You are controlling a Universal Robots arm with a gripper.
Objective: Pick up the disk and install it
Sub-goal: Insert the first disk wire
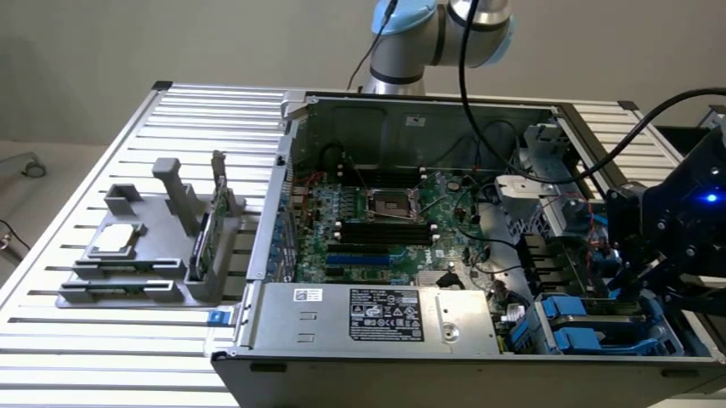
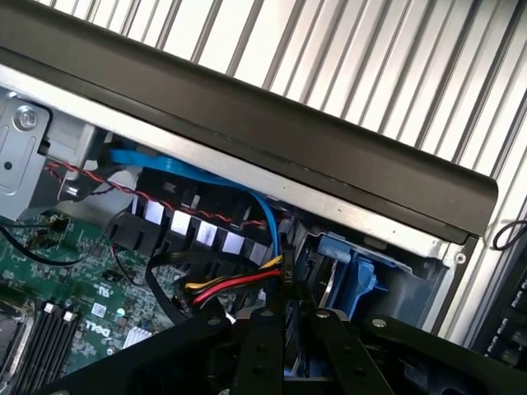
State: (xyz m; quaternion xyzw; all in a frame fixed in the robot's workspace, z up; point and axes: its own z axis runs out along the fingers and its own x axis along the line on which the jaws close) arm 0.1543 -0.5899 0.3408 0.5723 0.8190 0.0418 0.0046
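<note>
Farthest from the end effector [image 1: 633, 279], grey fixture [image 1: 142, 255]: rests on the slatted tabletop [image 1: 68, 340] at the exterior view's left. A small square silver chip [image 1: 117, 240] lies on it and a card [image 1: 211, 238] stands on edge in it.
Computer case [image 1: 454, 378]: open, lying on the tabletop; it spans from beside the fixture to under the end effector.
Motherboard [image 1: 386, 229]: on the case floor, well apart from the end effector.
Power supply [image 1: 375, 316]: silver box with a label, at the case's near wall, apart from the end effector.
Drive bay [image 1: 584, 327]: two blue-railed units side by side, just below the end effector.
Disk [image 2: 354, 276]: blue-framed with grey metal, standing in the case corner just beside the end effector; contact cannot be told.
Cable bundle [image 2: 239, 284]: red, yellow and black wires, running close up to the end effector.
End effector: sits inside the case opening above the drive bay, at the exterior view's right; whether it is clenched, released or grasping cannot be told.
</note>
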